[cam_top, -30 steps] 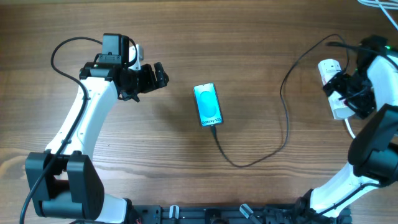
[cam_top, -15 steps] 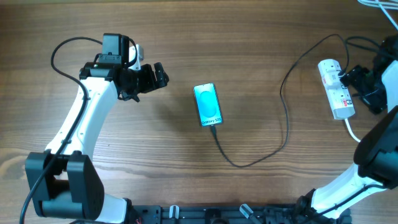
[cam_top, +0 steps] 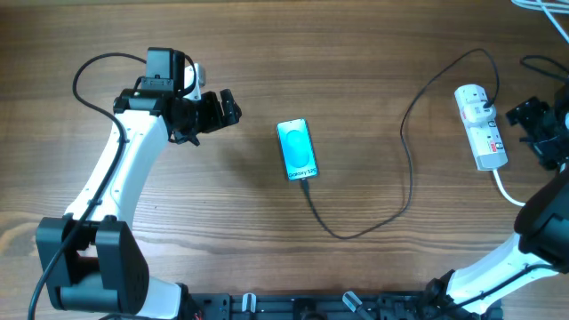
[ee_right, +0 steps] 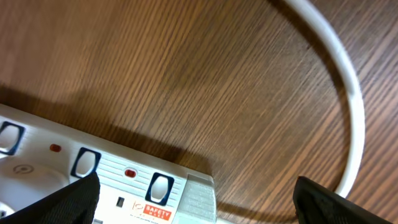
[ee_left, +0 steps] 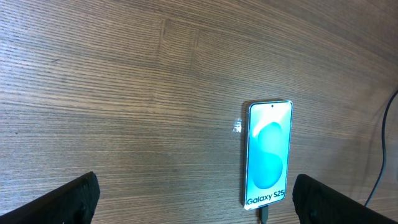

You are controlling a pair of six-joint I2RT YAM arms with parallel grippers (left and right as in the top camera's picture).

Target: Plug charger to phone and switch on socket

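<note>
Wood desk (cam_top: pixel 356 53): your cable (cam_top: pixel 409 182) is in the phone (cam_top: pixel 298 149), prob. the strip (cam_top: pixel 480 129) too; left hand (cam_top: pixel 233 108), right hand (cam_top: pixel 533 132) gape empty.

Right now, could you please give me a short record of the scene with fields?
phone: flat, screen up, showing "Galaxy S25"
charger cable: runs from phone's lower edge to power strip
power strip: far right, switch state unclear
left jaws: open, empty, left of phone
right jaws: open, empty, beside power strip, apart
</note>
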